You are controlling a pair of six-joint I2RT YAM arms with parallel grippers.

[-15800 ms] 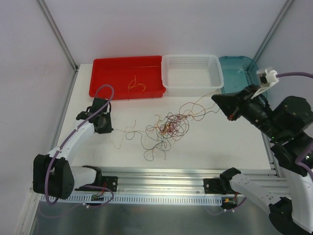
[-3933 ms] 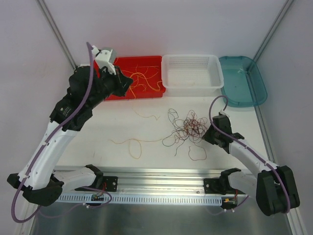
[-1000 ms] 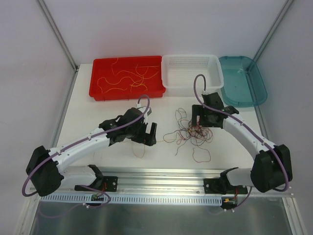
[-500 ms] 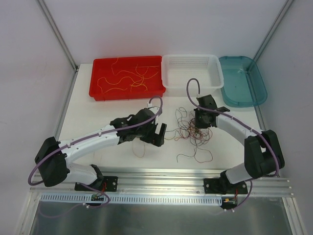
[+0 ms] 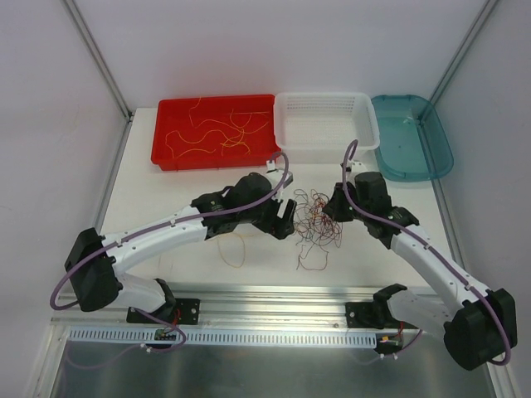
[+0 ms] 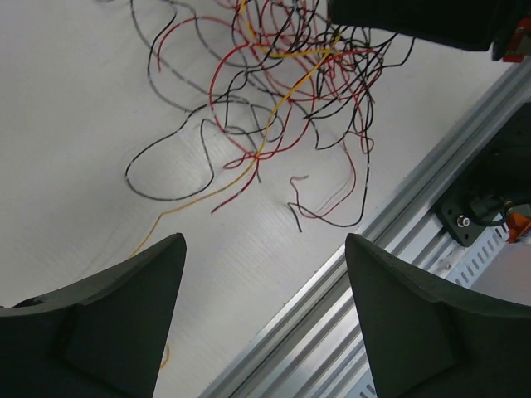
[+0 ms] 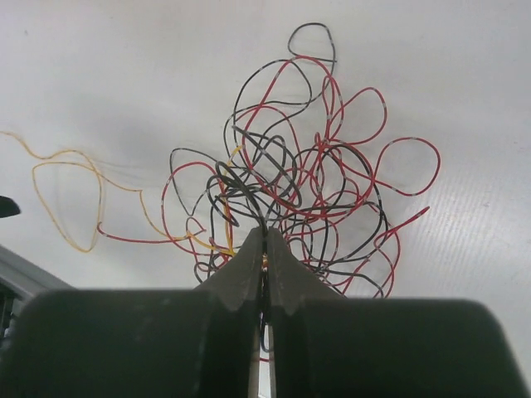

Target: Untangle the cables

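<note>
The cables (image 5: 315,220) lie as a loose tangle of thin red, black and yellow wires at the table's middle. In the right wrist view the cables (image 7: 309,178) fan out from my right gripper (image 7: 265,239), which is shut on a few strands at the clump's near edge. From above, the right gripper (image 5: 335,207) sits at the tangle's right side. My left gripper (image 5: 286,219) is at its left side. Its fingers stand wide apart with nothing between them, left gripper (image 6: 265,249), and the cables (image 6: 282,91) lie just ahead of it. A separate yellow strand (image 5: 232,249) loops to the left.
A red bin (image 5: 166,153) holding several yellow wires stands at the back left. Beside it are a white basket (image 5: 325,143) and a teal tray (image 5: 412,170). The aluminium rail (image 5: 274,298) runs along the near edge.
My right gripper has shut on strands of the tangle. The left arm has swung right, up to the tangle's left side, and the clump has bunched together between the two grippers.
</note>
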